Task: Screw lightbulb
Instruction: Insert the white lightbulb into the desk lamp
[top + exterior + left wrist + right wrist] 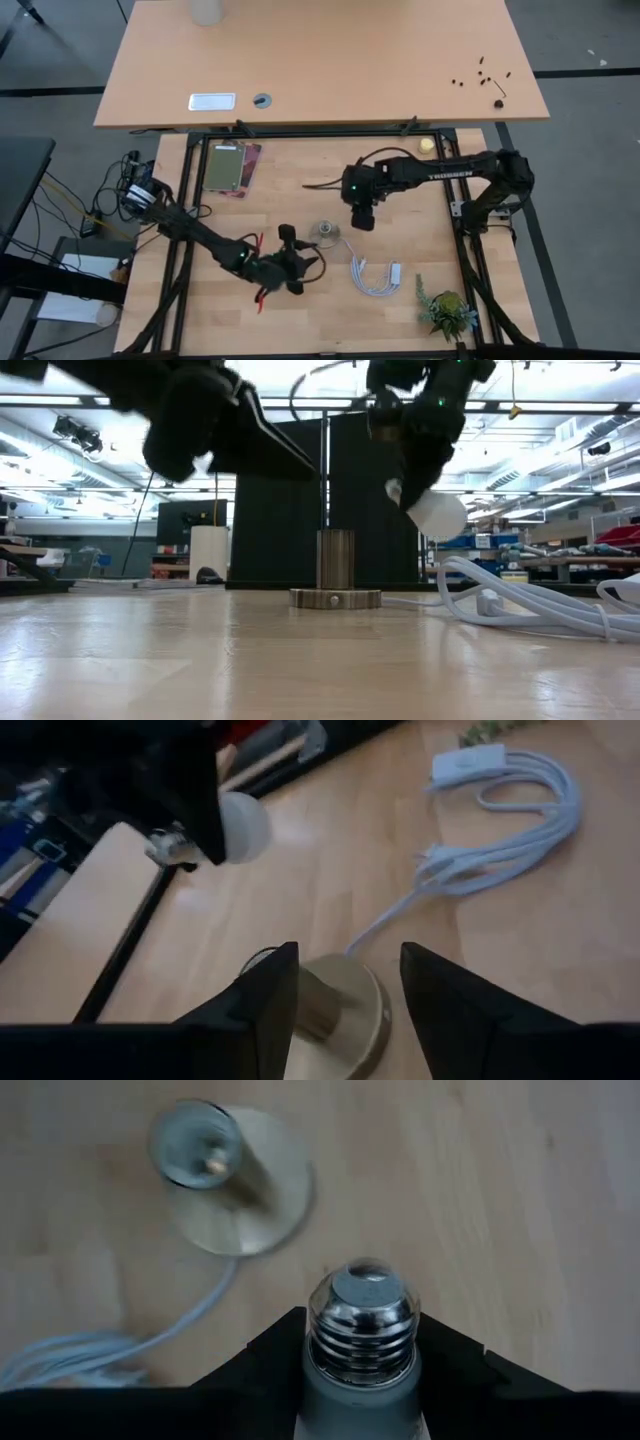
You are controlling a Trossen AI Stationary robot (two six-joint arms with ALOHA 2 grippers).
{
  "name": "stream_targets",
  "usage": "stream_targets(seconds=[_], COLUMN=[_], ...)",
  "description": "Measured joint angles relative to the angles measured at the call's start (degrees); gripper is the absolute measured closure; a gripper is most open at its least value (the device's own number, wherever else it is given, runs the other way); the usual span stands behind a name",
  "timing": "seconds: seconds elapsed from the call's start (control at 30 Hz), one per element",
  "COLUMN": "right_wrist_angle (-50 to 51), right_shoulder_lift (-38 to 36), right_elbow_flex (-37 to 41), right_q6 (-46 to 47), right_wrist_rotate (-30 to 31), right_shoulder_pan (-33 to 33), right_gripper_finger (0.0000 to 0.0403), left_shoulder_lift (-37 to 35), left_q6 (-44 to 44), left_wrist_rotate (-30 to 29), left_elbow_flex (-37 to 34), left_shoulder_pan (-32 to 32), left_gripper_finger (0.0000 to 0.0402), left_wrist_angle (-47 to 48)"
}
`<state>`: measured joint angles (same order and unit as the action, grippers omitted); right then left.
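Note:
The lightbulb is frosted white with a silvery screw base. It hangs above the table in my right gripper, which is shut on it, right of and above the socket. The socket is a metal tube standing upright on its round disc base at mid-table. My left gripper stands open beside the socket on the near left. Its fingers are above the disc and touch nothing; in the low view they show up at the left. My right gripper pinches the bulb's white neck between its two fingers, just behind the screw base. The fingers slant steeply down and lie across the bulb. The screw base sticks out to one side of the fingers. The bulb hangs clear of the table.
A coiled white cable with a plug lies just right of the socket. A small potted plant stands at the near right and a flat packet lies at the far left. A larger table stands beyond.

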<state>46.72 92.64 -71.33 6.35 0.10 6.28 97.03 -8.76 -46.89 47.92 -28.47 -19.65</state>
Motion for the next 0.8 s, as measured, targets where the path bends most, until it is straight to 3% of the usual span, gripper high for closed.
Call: stream_targets(seconds=[0.2, 0.33, 0.6, 0.8], right_wrist_angle=[-3.42, -6.39, -6.78, -10.79], right_shoulder_lift=[0.02, 0.02, 0.04, 0.04], right_elbow_flex=[3.98, 5.75, 8.66, 12.98], right_q6=[1.65, 1.61, 2.58, 4.24], right_wrist_rotate=[0.30, -2.00, -5.17, -6.17], right_shoulder_pan=[5.23, 7.76, 11.09, 14.74], right_gripper_finger=[0.0245, 0.0245, 0.0245, 0.0245], left_shoulder_lift=[0.02, 0.02, 0.02, 0.02], left_q6=[-5.70, -10.39, -8.70, 0.48], left_wrist_rotate=[0.22, 4.62, 23.91, 32.46], left_elbow_flex=[-7.31, -10.12, -10.80, -10.67], left_shoulder_pan=[3.59, 7.61, 19.19, 26.53], left_gripper_finger=[0.0220, 0.0220, 0.0220, 0.0220], left_wrist_angle=[-18.04, -26.29, -27.22, -27.25])
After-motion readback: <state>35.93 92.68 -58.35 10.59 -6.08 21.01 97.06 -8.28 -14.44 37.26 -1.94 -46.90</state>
